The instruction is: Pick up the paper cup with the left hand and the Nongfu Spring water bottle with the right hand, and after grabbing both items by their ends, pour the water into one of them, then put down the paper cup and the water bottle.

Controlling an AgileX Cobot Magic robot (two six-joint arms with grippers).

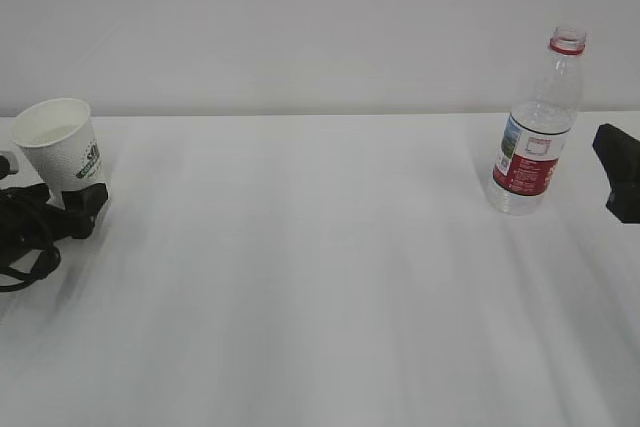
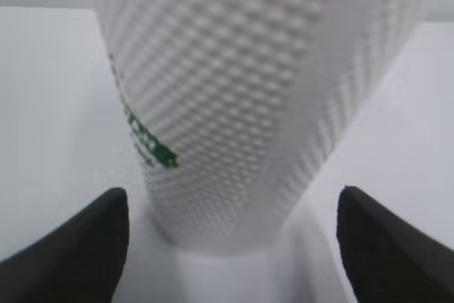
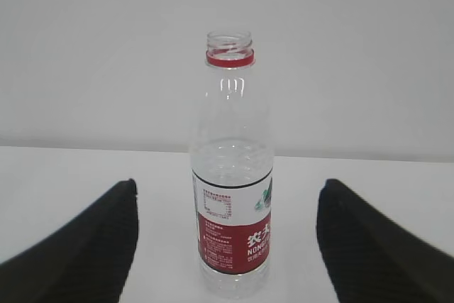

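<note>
From the exterior view we see a tapered white paper cup (image 1: 62,150) on the table's (image 1: 320,277) far left, the left hand (image 1: 82,213) at its base, and a clear ribbed water bottle (image 1: 537,132) (uncapped, red neck ring) far right. In the left wrist view, black fingers (image 2: 78,235) stand spread, clear of the dimpled cup. In the right wrist view, the right hand (image 3: 227,246) is spread wide, clear of the bottle.
</note>
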